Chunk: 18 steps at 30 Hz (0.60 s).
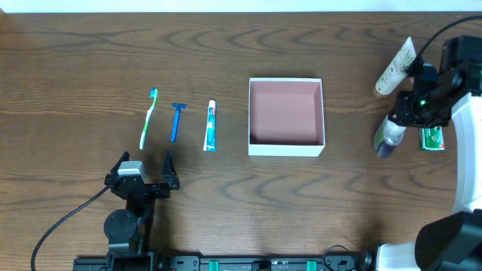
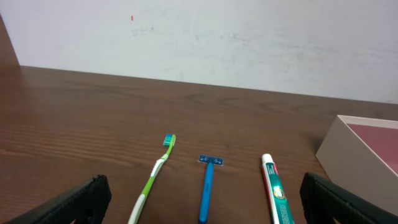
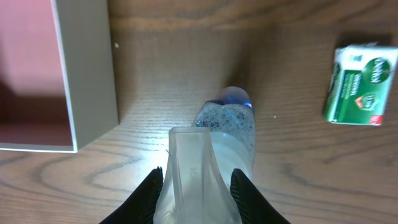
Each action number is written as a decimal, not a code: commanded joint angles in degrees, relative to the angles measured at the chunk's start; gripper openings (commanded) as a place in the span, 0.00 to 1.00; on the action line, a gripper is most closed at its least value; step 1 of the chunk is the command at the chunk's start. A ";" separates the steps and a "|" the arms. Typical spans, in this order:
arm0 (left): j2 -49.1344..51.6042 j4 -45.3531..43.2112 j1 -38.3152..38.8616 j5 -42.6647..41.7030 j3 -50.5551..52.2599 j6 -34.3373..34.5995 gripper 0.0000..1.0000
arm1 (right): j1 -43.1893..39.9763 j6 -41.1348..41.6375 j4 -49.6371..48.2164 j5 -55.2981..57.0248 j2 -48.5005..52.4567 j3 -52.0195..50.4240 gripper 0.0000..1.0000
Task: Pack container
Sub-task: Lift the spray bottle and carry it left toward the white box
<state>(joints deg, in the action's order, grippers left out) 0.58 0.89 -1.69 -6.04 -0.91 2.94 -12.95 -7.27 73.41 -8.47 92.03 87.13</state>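
Note:
The container (image 1: 286,149), a square white box with a pink inside, sits mid-table with nothing in it; its wall (image 3: 87,68) shows at the left of the right wrist view. My right gripper (image 1: 404,119) (image 3: 196,180) is shut on a clear bottle with a blue cap (image 1: 388,137) (image 3: 219,143), to the right of the container. I cannot tell whether the bottle touches the table. My left gripper (image 1: 147,170) (image 2: 202,190) stands open, just short of a green toothbrush (image 1: 149,117) (image 2: 155,174), a blue razor (image 1: 177,120) (image 2: 207,183) and a toothpaste tube (image 1: 210,126) (image 2: 275,193).
A white tube (image 1: 395,68) lies at the far right, behind my right arm. A green soap box (image 1: 431,138) (image 3: 360,85) lies right of the bottle. The container's corner (image 2: 357,146) shows at the right of the left wrist view.

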 commanded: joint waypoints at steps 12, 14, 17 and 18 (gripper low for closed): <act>-0.35 2.56 0.28 -1.03 0.68 -0.35 0.98 | -0.17 1.49 -3.61 0.13 -0.61 -3.52 0.20; -0.35 2.56 0.28 -1.03 0.68 -0.35 0.99 | -0.17 1.49 -3.91 0.13 -0.61 -3.89 0.20; -0.35 2.56 0.28 -1.03 0.68 -0.35 0.98 | -0.15 1.70 -4.24 0.11 -0.61 -4.13 0.20; -0.35 2.56 0.28 -1.03 0.68 -0.35 0.98 | -0.15 2.12 -4.63 0.09 -0.61 -4.11 0.19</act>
<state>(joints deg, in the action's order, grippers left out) 0.58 0.89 -1.69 -6.04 -0.91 2.94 -12.97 -6.42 69.34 -8.27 92.20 82.91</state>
